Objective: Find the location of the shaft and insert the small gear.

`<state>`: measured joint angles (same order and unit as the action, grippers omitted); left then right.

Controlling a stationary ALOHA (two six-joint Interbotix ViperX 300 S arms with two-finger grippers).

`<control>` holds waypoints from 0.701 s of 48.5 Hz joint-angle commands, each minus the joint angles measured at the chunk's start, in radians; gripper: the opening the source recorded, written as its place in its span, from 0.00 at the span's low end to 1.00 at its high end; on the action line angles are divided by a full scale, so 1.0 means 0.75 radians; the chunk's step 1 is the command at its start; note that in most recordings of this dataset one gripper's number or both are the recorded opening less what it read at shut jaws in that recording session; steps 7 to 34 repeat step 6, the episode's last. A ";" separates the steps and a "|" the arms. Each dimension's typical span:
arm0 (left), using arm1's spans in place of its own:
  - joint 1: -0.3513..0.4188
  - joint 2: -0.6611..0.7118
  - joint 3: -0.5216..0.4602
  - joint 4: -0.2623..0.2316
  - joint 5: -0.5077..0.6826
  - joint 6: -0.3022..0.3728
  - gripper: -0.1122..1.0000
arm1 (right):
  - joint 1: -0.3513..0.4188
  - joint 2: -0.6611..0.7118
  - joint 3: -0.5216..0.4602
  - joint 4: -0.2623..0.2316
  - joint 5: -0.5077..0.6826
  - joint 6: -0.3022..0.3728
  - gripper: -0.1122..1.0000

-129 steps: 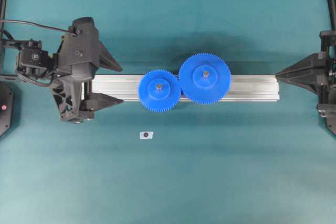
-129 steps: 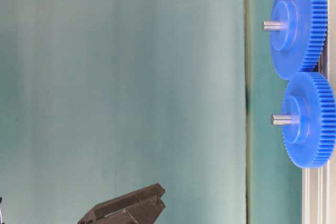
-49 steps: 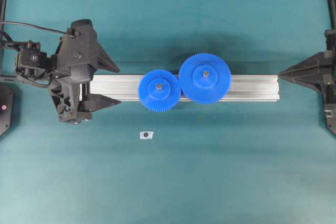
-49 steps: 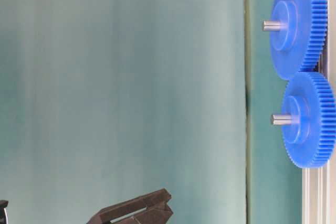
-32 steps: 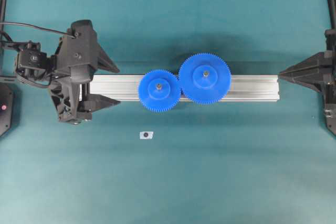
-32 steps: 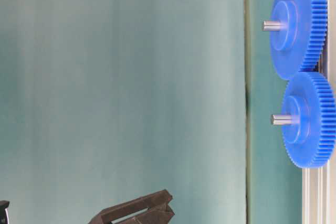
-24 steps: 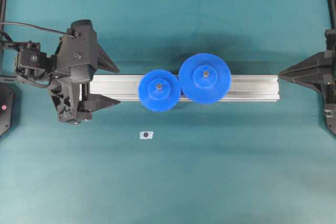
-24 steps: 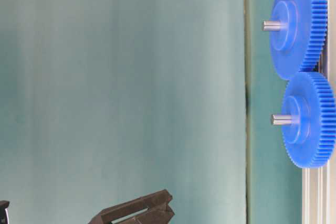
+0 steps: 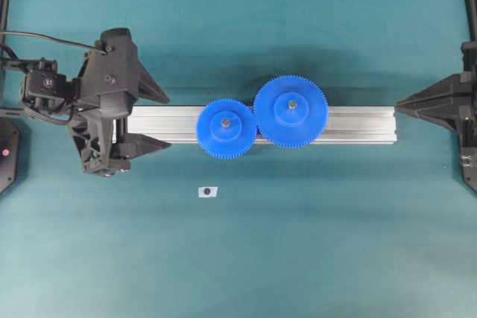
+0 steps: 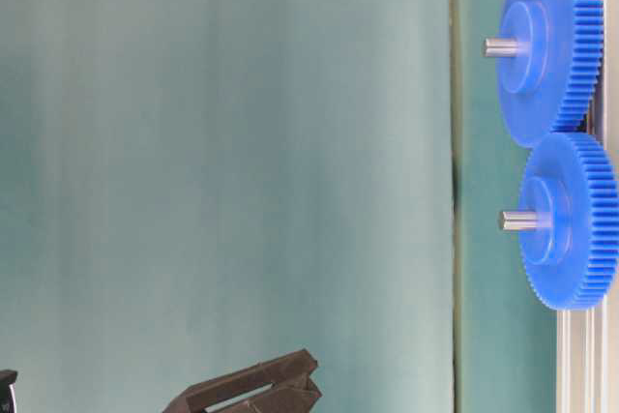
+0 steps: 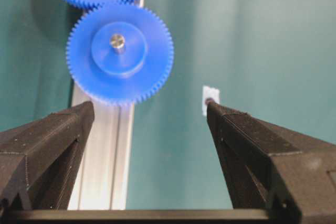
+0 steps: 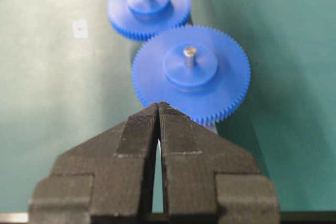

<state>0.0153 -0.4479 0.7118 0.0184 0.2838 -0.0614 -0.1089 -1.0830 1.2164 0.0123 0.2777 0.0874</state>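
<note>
The small gear [image 9: 226, 128] is bright blue and sits on the aluminium rail [image 9: 358, 121], its teeth meshed with the larger blue gear [image 9: 291, 111]. A grey pin stands out of each hub, as on the small gear [image 11: 119, 52] in the left wrist view. The shaft [image 9: 207, 191] is the grey pin in the small gear's hub; a tiny pale-based piece with a dark centre lies alone on the mat in front of the rail. My left gripper [image 9: 168, 120] is open astride the rail's left end, holding nothing. My right gripper [image 9: 399, 109] is shut and empty at the rail's right end, its tips [image 12: 158, 104] pointing at the larger gear [image 12: 190, 72].
A teal mat covers the table. Black arm bases and frame posts [image 9: 6, 147] stand at the left and right edges. In the table-level view both gears [image 10: 569, 220] hang at the right edge, and one left finger [image 10: 251, 389] shows at the bottom.
Since the earliest frames both grippers have drawn back a little from the gears. Nothing has moved over the last second.
</note>
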 commanded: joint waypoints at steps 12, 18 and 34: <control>-0.002 -0.014 -0.014 0.002 -0.010 0.000 0.88 | 0.029 0.002 -0.012 0.002 -0.041 0.012 0.15; -0.002 -0.014 -0.014 0.002 -0.010 0.000 0.88 | 0.029 0.002 -0.012 0.002 -0.041 0.012 0.15; -0.002 -0.014 -0.014 0.002 -0.010 0.000 0.88 | 0.029 0.002 -0.012 0.002 -0.041 0.012 0.15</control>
